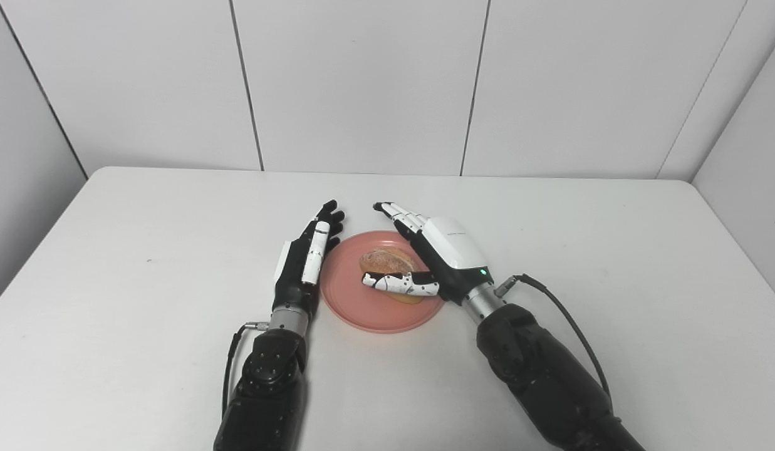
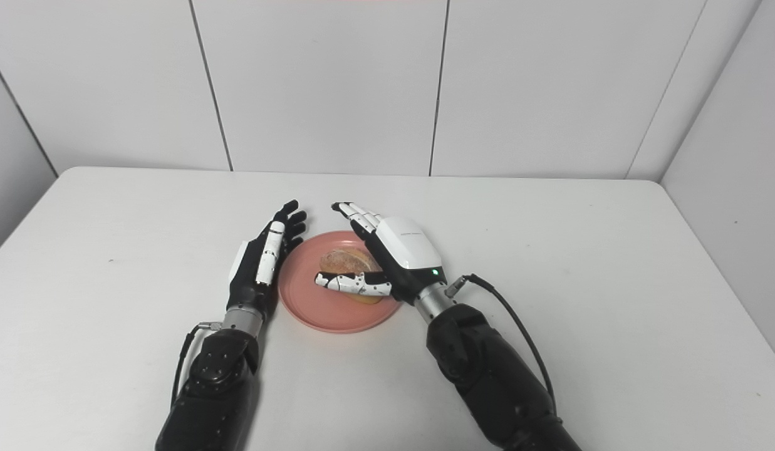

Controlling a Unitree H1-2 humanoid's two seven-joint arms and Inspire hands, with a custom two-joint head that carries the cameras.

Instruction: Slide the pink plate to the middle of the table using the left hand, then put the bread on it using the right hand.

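Bench (image 1: 143,263): pink plate (image 1: 356,307) sits mid-surface, just right of the left hand (image 1: 306,257), whose fingers are spread and empty. Bread (image 1: 387,262) lies on the plate under the right hand (image 1: 434,254), fingers spread, thumb across it; only withdrawal appears left.

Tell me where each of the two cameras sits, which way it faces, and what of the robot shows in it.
Left eye view: on the head, facing down and forward at the table; both forearms, left hand and right hand flank the pink plate.
Right eye view: beside it, facing the same way; the same arms and hands, everything sitting further left.
Shared: plate, bread on it, both hands open, panelled wall.
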